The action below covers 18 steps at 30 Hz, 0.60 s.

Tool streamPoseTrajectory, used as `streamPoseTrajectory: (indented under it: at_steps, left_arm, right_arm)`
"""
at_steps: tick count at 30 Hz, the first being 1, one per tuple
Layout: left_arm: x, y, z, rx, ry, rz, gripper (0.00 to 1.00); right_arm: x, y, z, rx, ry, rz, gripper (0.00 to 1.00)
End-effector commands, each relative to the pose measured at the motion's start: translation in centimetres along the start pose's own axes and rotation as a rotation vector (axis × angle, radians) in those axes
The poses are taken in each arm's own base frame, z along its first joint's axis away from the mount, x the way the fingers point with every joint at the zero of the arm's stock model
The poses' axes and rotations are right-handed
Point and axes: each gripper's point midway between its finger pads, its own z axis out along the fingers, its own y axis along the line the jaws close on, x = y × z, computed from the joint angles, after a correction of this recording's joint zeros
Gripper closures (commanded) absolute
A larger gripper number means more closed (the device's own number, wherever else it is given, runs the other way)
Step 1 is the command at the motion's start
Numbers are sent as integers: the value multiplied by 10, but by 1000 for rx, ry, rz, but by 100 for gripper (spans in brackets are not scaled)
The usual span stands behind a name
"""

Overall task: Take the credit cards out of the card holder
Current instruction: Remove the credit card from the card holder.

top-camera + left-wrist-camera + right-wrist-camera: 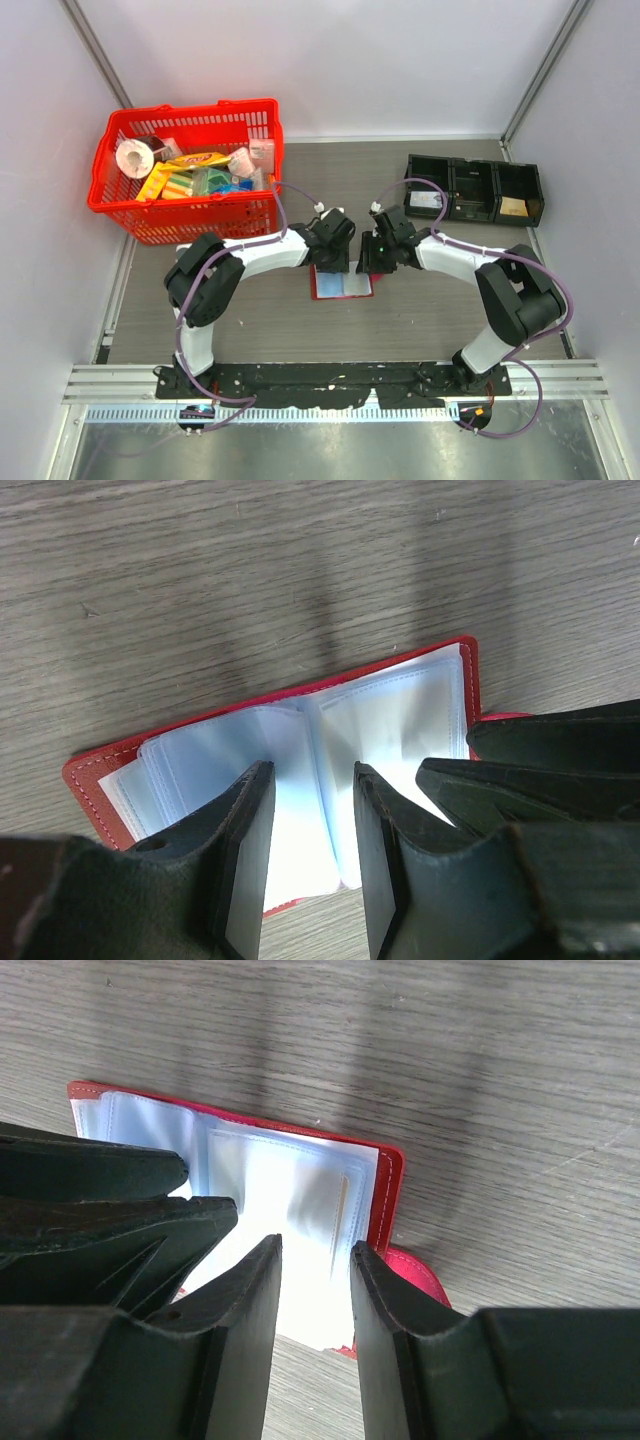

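Matte black fingers (pixel 240 860) of left gripper (pixel 312 780) stand narrowly apart, pinching nothing, tips over card holder (pixel 400 710). Right gripper (pixel 315 1250) same: narrow gap, empty. Holder lies spread flat betw. both arms, mid table (pixel 300 560) (grey wood-grain, bare beyond holder's far edges). It has a red stitched rim, glossy pale blue plastic pockets, and a snap tab (pixel 415 1275) poking past one edge. Red mesh basket (pixel 190 215) and black bins (pixel 475 190) sit well apart.

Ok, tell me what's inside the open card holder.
Inside the holder: pale blue clear sleeves, seemingly empty, except a thin tan edge, maybe a card. The left gripper and right gripper hide the near part.
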Motion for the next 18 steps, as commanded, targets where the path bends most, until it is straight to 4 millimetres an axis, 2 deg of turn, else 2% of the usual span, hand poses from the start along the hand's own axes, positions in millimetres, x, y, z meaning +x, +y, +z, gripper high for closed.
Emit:
streamPoseTrajectory:
  at_steps: [1, 10, 18]
  left_arm:
    - [26, 14, 16, -47, 90, -7, 59]
    - [28, 14, 17, -46, 98, -8, 60]
    - [29, 13, 18, -38, 101, -10, 60]
  right_arm:
    - [-9, 12, -6, -43, -39, -13, 62]
    - [-5, 14, -1, -57, -20, -15, 62]
    - [-10, 30, -9, -136, -41, -22, 66]
